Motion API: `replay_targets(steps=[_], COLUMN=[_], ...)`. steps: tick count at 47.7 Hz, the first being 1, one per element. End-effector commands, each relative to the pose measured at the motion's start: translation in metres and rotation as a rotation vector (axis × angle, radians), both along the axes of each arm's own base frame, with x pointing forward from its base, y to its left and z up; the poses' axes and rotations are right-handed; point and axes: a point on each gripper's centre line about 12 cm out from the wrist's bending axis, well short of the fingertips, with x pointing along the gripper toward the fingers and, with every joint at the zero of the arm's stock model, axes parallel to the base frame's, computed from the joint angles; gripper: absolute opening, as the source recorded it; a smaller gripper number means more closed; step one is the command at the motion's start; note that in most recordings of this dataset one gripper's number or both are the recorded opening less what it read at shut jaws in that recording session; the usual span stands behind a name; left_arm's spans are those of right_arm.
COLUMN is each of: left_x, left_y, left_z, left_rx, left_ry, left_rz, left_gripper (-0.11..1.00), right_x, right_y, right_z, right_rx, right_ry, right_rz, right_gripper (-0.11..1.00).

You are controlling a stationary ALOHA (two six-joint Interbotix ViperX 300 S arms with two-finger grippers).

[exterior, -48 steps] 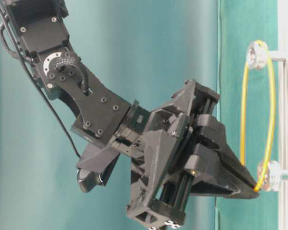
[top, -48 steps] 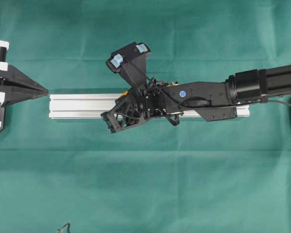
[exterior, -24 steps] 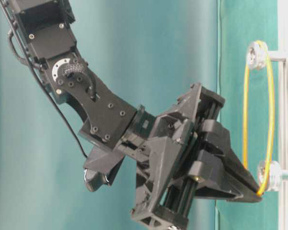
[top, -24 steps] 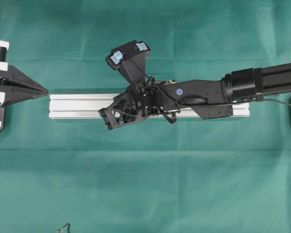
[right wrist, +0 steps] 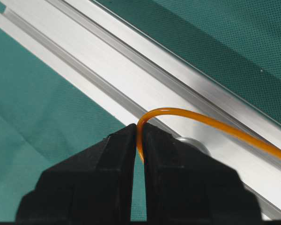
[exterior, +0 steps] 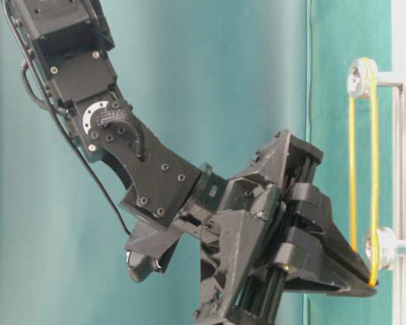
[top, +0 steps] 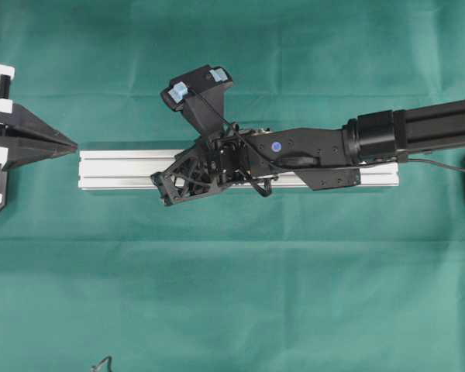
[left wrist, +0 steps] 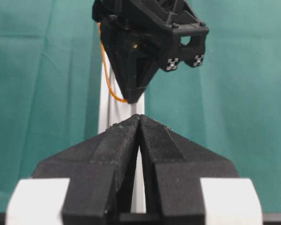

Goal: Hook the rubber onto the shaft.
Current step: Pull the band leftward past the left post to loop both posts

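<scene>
The aluminium rail (top: 116, 169) serves as the landmark; it lies lengthwise across the green-covered bench (top: 232, 294). The right gripper (right wrist: 139, 140) is over the rail's middle stretch, jaws together and clamped on the rubber (exterior: 373, 176) (wrist view: the orange cord comes out of the seam between the jaw tips and arcs away over the rail).

In the table-level view the rubber is a tall narrow loop standing off the rail. Its top end is looped over the upper shaft (exterior: 360, 77). Its lower end is pinched at the jaw tips just beside the lower shaft (exterior: 381, 248). Whether the cord already sits in that shaft's groove I cannot tell; it passes right at the shaft's face.

The left gripper (left wrist: 139, 121) is off the rail's left end, near it but apart from it, pointing along the rail. Its jaws are pressed together on nothing.
</scene>
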Motion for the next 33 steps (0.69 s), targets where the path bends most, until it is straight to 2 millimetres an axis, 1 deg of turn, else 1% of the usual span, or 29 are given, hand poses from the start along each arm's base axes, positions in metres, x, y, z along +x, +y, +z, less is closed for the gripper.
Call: replay_targets(steps=[1, 16, 33], left_x=[0.003, 0.003, 0.003], left_y=[0.0, -0.001, -0.001], left_z=[0.011, 0.011, 0.011], left_rx=[0.003, 0.003, 0.003], left_ry=[-0.028, -0.026, -0.028], left_rz=[-0.002, -0.003, -0.003], left_gripper=[0.0, 0.0, 0.0], right_x=[0.005, 0.006, 0.004], right_y=[0.001, 0.01, 0.019], right_z=[0.018, 0.003, 0.001], right_rx=[0.011, 0.063, 0.086], right_ry=[-0.041, -0.01, 0.014], right_rz=[-0.005, -0.014, -0.012], right_gripper=[0.08, 0.08, 0.08])
